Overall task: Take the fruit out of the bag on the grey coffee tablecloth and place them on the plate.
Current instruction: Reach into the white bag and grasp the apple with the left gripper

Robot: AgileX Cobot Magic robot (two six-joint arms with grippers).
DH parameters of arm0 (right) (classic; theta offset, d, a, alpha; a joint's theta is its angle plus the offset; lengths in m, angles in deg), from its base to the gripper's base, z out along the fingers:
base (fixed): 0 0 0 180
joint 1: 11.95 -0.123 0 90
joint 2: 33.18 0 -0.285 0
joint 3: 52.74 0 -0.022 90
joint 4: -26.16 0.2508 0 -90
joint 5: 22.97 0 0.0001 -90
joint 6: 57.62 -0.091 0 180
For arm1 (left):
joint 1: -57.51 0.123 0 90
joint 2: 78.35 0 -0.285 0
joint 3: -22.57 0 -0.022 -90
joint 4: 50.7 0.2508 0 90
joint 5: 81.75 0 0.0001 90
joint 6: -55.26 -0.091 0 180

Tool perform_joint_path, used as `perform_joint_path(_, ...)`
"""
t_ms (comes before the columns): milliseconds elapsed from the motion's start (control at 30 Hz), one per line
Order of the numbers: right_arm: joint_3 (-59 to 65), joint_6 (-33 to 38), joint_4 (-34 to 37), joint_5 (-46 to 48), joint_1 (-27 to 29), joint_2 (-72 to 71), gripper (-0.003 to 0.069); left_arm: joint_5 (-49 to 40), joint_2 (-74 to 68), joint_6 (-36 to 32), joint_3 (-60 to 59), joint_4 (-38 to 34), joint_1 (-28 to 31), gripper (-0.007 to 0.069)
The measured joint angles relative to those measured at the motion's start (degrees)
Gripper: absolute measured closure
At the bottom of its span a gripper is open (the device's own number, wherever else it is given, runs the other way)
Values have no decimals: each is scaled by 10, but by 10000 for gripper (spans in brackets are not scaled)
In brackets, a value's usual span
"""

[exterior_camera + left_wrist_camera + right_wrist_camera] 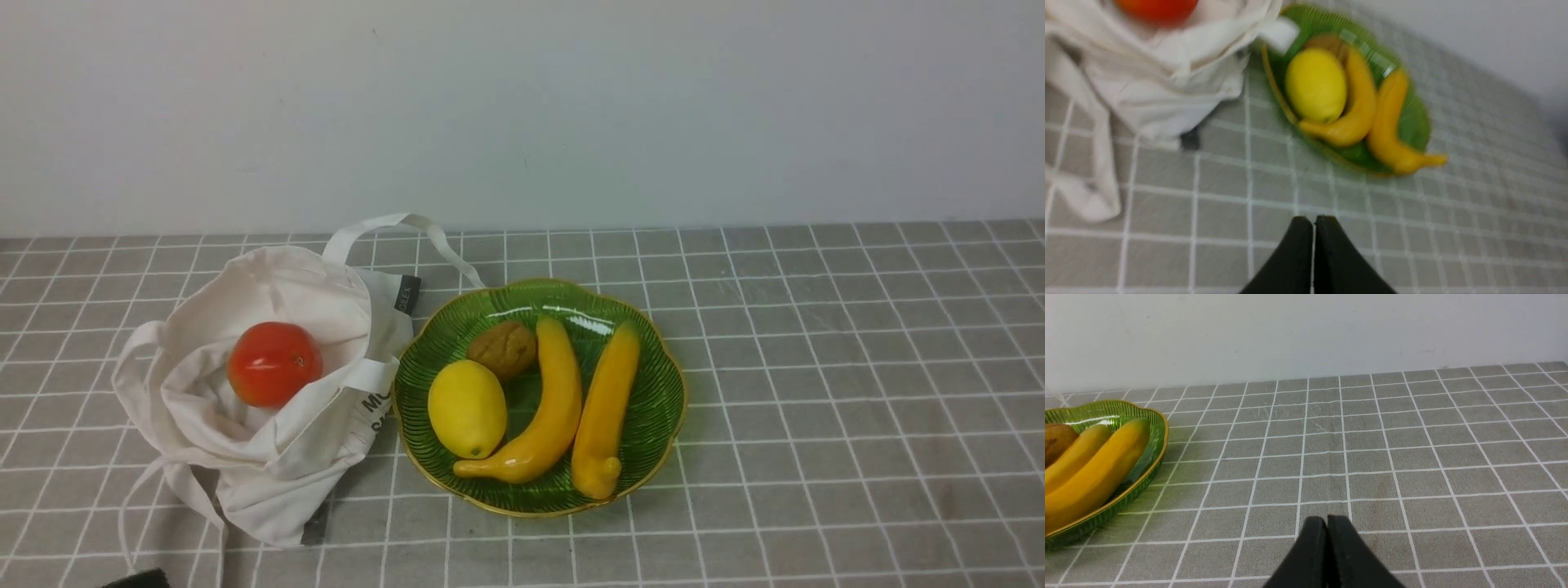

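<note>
The red-orange fruit (273,363) lies in the open mouth of the off-white bag (245,441), on the left of the grey coffee tablecloth (816,367). Only its lower edge shows in the left wrist view (1155,8). The green plate (653,408) stands right beside the bag. It also shows in the left wrist view (1412,122) and the right wrist view (1143,465). My left gripper (1313,222) is shut and empty, high over the cloth, short of the bag and plate. My right gripper (1327,518) is shut and empty over bare cloth to the right of the plate.
On the plate lie a yellow lemon (467,408), a brown kiwi-like fruit (503,349) and two bananas (555,408). A white wall (522,106) closes the back. A small dark part (139,580) shows at the front left edge.
</note>
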Motion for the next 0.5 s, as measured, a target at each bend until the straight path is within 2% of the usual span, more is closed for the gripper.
perform_joint_path(100, 0, 0, 0, 0, 0, 0, 673, -84, -110, -9, 66, 56, 0, 631)
perform_joint_path(200, 0, 0, 0, 0, 0, 0, 673, -123, -219, -39, 134, 93, 0, 631)
perform_joint_path(500, 0, 0, 0, 0, 0, 0, 673, -126, -477, -61, 340, 154, 0, 607)
